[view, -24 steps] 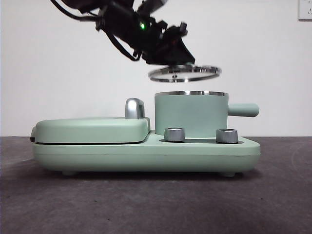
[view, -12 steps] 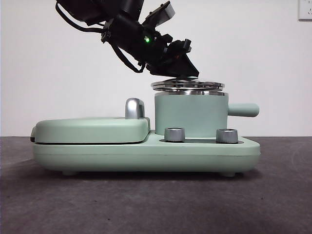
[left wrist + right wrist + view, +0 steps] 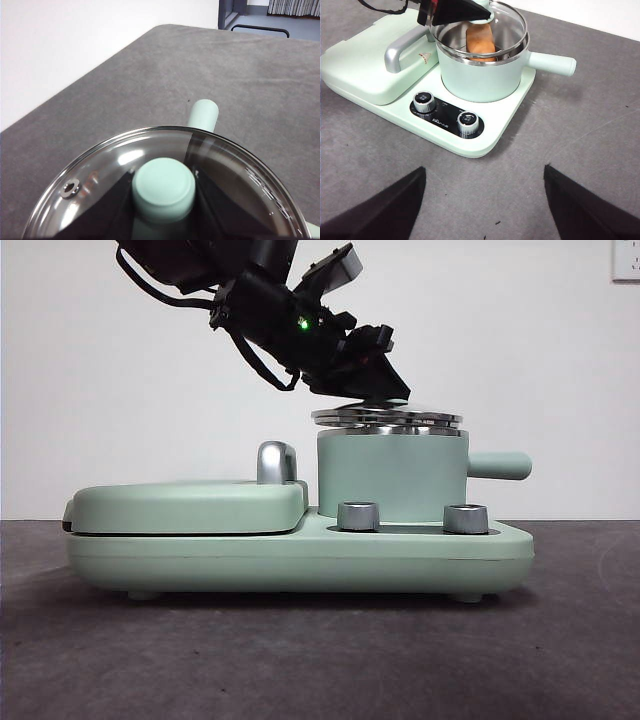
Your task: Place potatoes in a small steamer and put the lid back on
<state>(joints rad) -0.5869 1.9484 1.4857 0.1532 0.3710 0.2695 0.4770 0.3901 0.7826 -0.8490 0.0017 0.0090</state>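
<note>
My left gripper (image 3: 385, 390) is matte black with wedge-shaped jaws, looping black cables, a small green light and a grey block on top.

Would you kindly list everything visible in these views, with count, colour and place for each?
small steamer: one, mint green with steel rim, on the cooker base's right side.
lid: one, clear glass, steel rim, green knob, on the steamer rim.
potato: one, orange-brown, inside the steamer.
cooker base: one, mint green, on the table.
griddle cover: one, mint green, chrome handle, on the base's left side.
dials: two, silver, on the base's front.
table: one, dark grey.
left pincer: black, shut on the lid's knob.
right pincer: black, open, apart from the cooker, above the table.
</note>
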